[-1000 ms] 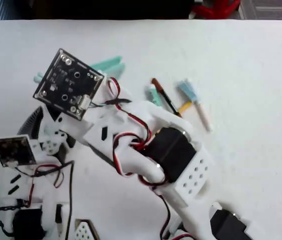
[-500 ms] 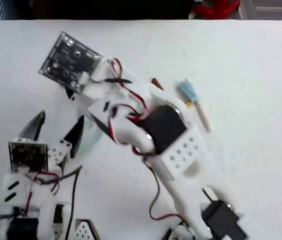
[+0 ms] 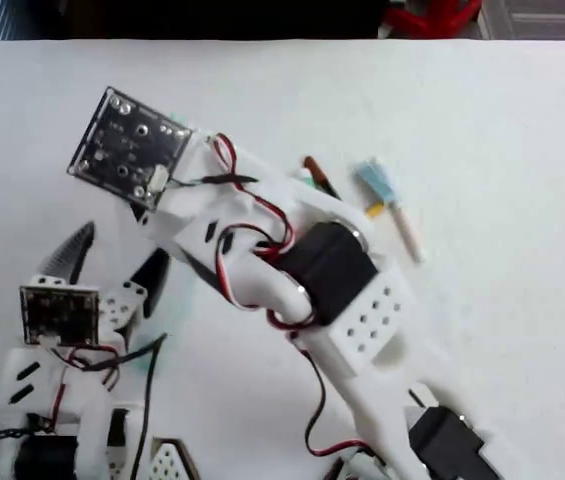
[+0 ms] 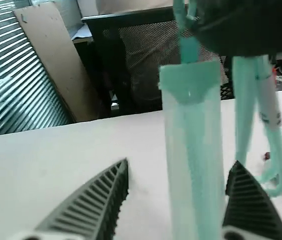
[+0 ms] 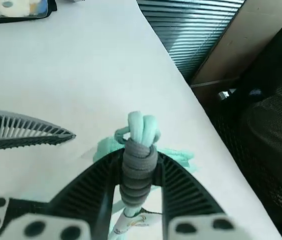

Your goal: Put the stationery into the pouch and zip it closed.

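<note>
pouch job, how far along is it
Done: nothing certain; I cannot tell whether the teal pouch holds anything. In hand: the right gripper is shut on the grey-wrapped top loop of the pouch, and the left gripper is open around the pouch. Left: a brown pen and a blue-capped stick lie on the table, then the zipping.

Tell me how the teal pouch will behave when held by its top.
The pouch hangs straight below the right gripper, so it is probably light and may swing. Its see-through skin looks thin and soft; it would likely crumple if the open left gripper squeezes it.
</note>
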Controlling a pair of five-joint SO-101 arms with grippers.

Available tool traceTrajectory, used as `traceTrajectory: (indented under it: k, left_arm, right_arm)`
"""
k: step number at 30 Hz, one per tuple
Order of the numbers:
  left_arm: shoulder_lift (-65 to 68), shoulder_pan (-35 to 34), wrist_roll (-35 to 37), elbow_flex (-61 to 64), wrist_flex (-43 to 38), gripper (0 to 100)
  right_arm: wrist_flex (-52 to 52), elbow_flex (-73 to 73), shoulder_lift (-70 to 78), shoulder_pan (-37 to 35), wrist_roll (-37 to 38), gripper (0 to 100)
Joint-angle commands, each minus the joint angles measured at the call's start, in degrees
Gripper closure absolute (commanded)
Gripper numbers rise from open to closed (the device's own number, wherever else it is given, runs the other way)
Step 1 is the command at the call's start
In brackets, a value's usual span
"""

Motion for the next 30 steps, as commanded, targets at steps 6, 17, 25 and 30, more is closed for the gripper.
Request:
traceTrajectory:
  k: [6, 17, 25, 30]
  left_arm:
    - [0.22, 0.22, -0.35, -3.78, 5.71, 69]
    - [0.04, -6.20, -0.44, 8.35, -9.23, 69]
    - [0.04, -10.95, -1.49, 5.89, -8.79, 69]
    - [0.04, -8.22, -3.60, 8.97, -8.88, 69]
  right_arm:
    - [0.40, -0.35, -2.33, 0.66, -0.26, 98.1]
    - [2.07, -0.44, -2.51, -1.63, -0.35, 98.1]
    - [2.07, -0.44, -2.24, -0.66, 5.19, 98.1]
    - [2.24, -0.44, -1.98, 0.13, 9.23, 98.1]
